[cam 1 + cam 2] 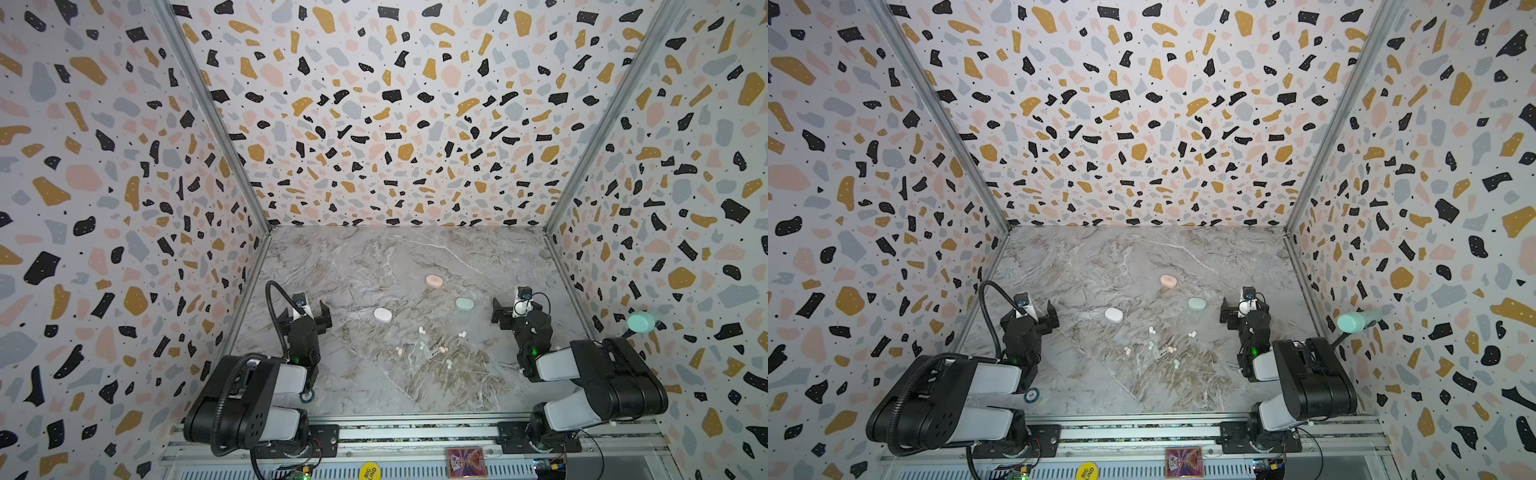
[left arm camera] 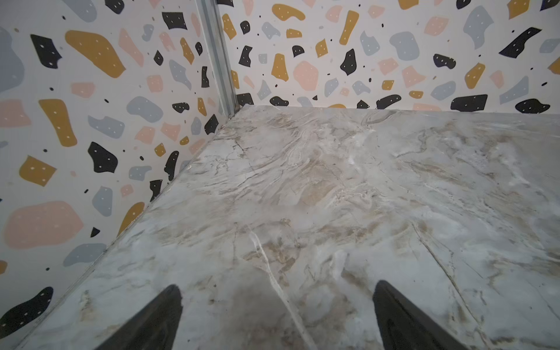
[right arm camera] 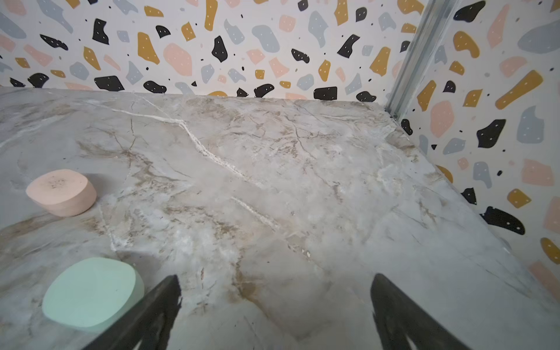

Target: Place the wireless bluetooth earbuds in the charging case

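Note:
Three oval charging cases lie shut on the marble table in both top views: pink (image 1: 434, 281) at the back, mint green (image 1: 464, 304) to its right, white (image 1: 382, 314) to the left. Several tiny earbuds are scattered in front of them, among them a white one (image 1: 422, 331), a pink one (image 1: 443, 349) and a mint one (image 1: 449, 364). My left gripper (image 1: 306, 318) hovers open left of the white case. My right gripper (image 1: 518, 311) hangs open right of the mint case. The right wrist view shows the mint case (image 3: 91, 292) beside one finger and the pink case (image 3: 60, 192) farther off.
Terrazzo-patterned walls close in the table on the left, back and right. A mint cylinder (image 1: 641, 322) sticks out from the right wall. A metal rail (image 1: 415, 432) carrying both arm bases runs along the front edge. The left wrist view shows only bare marble (image 2: 303, 197) and the wall corner.

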Controlling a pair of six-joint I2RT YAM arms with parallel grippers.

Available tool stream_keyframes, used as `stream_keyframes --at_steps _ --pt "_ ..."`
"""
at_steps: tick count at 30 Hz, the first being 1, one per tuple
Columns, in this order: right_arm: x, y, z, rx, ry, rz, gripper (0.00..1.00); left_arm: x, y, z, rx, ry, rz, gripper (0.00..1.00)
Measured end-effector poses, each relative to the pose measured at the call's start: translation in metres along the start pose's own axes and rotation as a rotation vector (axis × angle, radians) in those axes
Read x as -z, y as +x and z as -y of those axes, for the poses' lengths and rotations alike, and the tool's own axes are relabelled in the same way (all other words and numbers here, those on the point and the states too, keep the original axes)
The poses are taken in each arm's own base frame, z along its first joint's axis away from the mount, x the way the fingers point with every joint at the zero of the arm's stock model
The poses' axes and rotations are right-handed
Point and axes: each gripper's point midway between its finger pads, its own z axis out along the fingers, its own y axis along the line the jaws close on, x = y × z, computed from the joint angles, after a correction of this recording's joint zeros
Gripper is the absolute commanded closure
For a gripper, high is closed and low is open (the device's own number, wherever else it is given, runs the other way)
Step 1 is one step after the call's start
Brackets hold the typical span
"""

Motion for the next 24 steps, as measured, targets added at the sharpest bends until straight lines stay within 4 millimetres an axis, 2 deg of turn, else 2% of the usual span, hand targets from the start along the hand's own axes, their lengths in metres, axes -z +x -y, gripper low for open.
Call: stream_keyframes --at_steps 7,24 --pt "0.0 -0.007 0.002 0.003 0.007 0.026 0.01 0.0 -0.008 -0.001 0.003 -0.009 0.033 0.0" --pt "0.0 -0.01 0.002 0.004 0.008 0.039 0.01 0.0 -0.012 -0.002 0.007 -0.012 0.047 0.0"
